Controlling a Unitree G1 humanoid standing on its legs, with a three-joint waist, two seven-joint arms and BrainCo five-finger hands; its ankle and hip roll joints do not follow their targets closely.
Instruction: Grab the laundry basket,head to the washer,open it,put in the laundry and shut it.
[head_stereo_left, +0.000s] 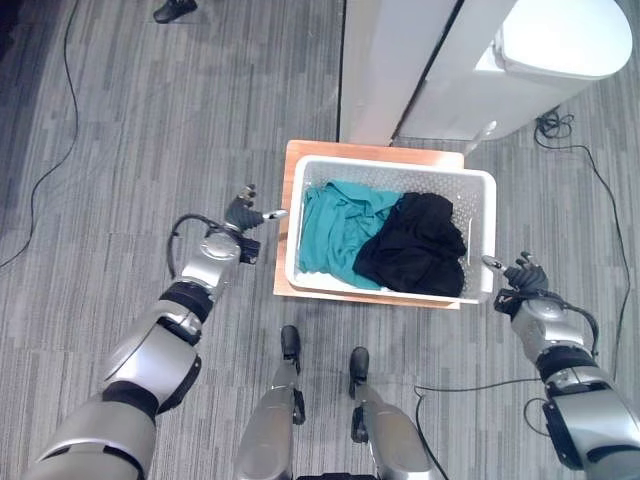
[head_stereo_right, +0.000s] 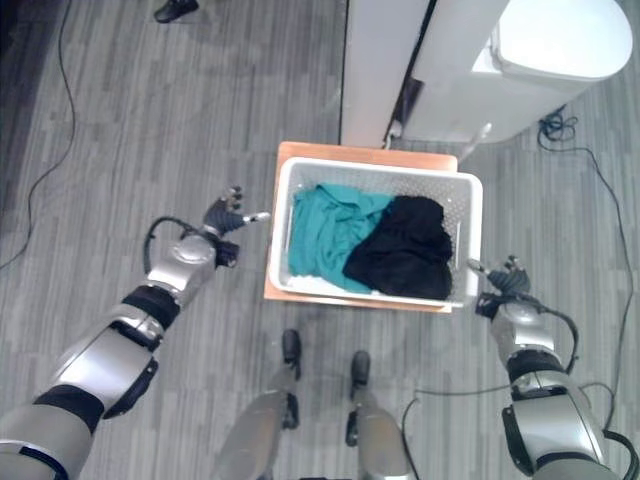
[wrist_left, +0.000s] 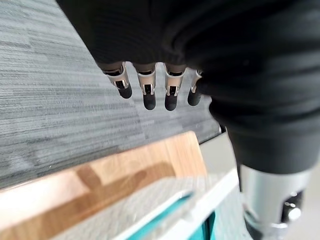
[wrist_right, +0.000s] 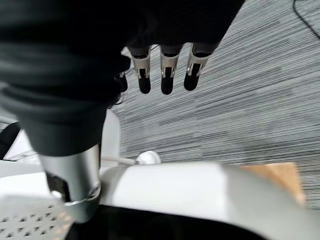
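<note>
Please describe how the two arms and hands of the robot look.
Both arms are silver-grey shells with black bands at the joints. The left hand and right hand have silver fingers with dark tips. A dark ribbed cover wraps each wrist and back of hand.

White laundry basket (head_stereo_right: 280, 215) holds teal (head_stereo_right: 325, 235) and black clothes (head_stereo_right: 405, 250), hands flanking.
</note>
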